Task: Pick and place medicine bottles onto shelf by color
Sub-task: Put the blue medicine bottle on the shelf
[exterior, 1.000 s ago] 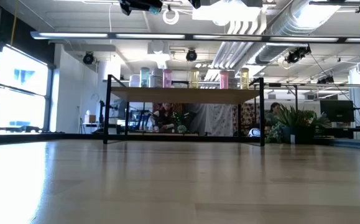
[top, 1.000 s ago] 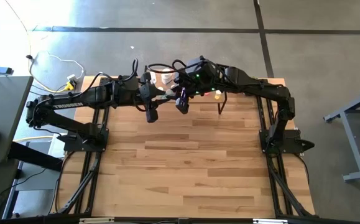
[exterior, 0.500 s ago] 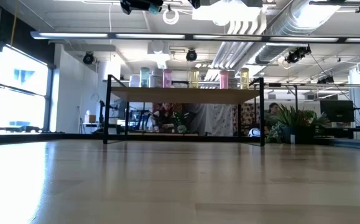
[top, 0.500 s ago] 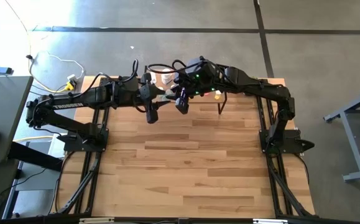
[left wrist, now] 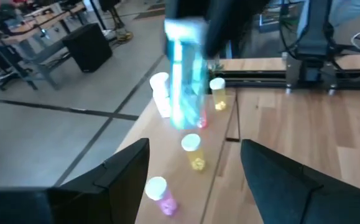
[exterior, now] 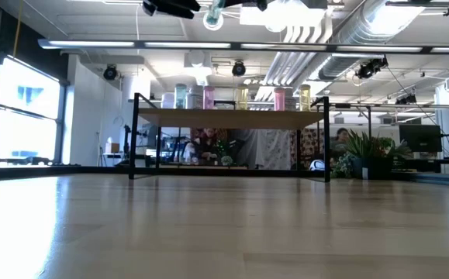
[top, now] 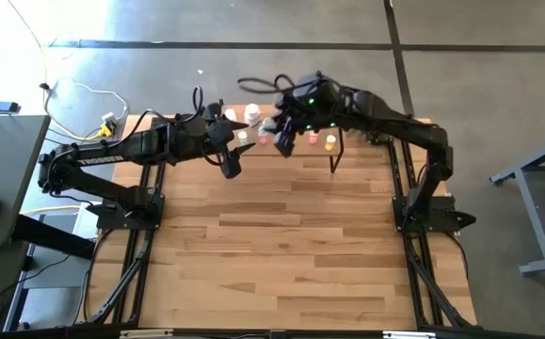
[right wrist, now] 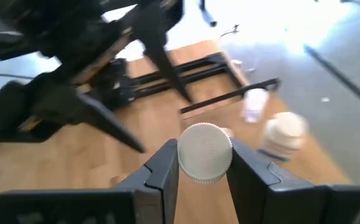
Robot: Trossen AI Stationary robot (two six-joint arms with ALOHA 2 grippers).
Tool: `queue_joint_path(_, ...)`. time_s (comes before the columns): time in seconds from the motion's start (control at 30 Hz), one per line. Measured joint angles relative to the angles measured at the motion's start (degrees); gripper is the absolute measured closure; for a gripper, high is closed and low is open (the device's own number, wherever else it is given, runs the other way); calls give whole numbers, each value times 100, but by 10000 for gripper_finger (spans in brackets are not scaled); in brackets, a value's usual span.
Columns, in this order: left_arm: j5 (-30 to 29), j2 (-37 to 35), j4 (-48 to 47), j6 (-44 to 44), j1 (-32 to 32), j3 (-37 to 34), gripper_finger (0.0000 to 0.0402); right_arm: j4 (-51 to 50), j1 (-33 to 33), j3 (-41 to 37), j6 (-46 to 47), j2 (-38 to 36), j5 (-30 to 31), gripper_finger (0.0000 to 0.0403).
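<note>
Above the shelf [exterior: 232, 118], the right gripper [right wrist: 203, 163] is clamped on a bottle [right wrist: 204, 152] with a ribbed white cap; in the left wrist view its body [left wrist: 184, 87] looks clear blue-green. No label or writing can be read on any bottle. Beside it over the shelf, the left gripper [left wrist: 195, 167] has its fingers spread wide apart, holding nothing. Along the shelf top stand more bottles [exterior: 208, 98], white, pale green, pink and yellow, all upright.

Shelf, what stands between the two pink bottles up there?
A yellow bottle stands between one pink bottle and the other pink bottle on the shelf. The low view shows it.
</note>
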Motion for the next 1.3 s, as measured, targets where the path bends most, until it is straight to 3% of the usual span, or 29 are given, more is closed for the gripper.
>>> queue_joint_path(0.33,-107,4,-16,-1,201,-1,160,-102,-925,0,-340,-391,359,304)
queue_joint_path(0.6,-107,4,-14,-1,377,-2,161,-307,-1697,0,-286,75,-345,304)
queue_joint_path(0.73,-107,4,-14,-1,481,-1,161,-470,-1782,0,-348,459,-672,304)
queue_joint_path(1.3,-59,4,-14,-208,765,-2,161,-724,-1779,0,-486,1430,-783,304)
